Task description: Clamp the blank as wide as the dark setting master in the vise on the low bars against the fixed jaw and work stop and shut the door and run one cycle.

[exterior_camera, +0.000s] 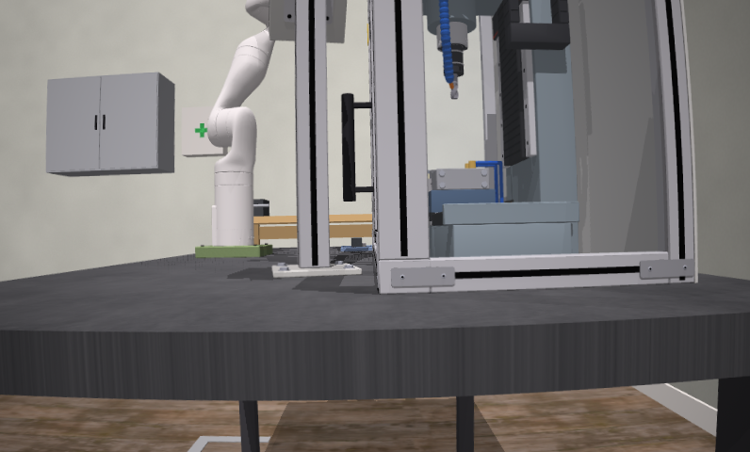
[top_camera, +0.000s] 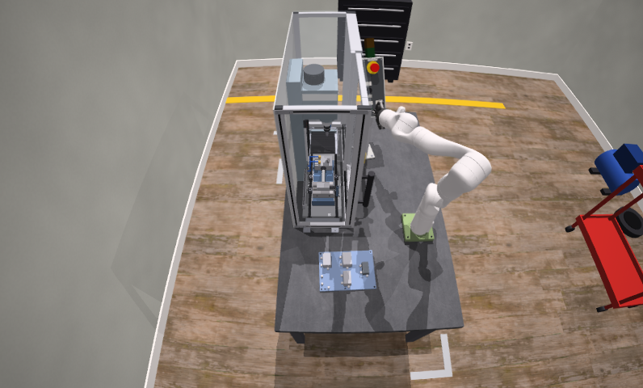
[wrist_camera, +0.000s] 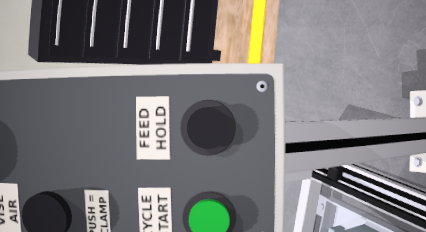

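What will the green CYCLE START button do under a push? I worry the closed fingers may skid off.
The CYCLE START button looks round, smooth and glossy, so an off-centre touch might slide. It sits in a dark collar on the rigid control panel, so it probably travels straight in.
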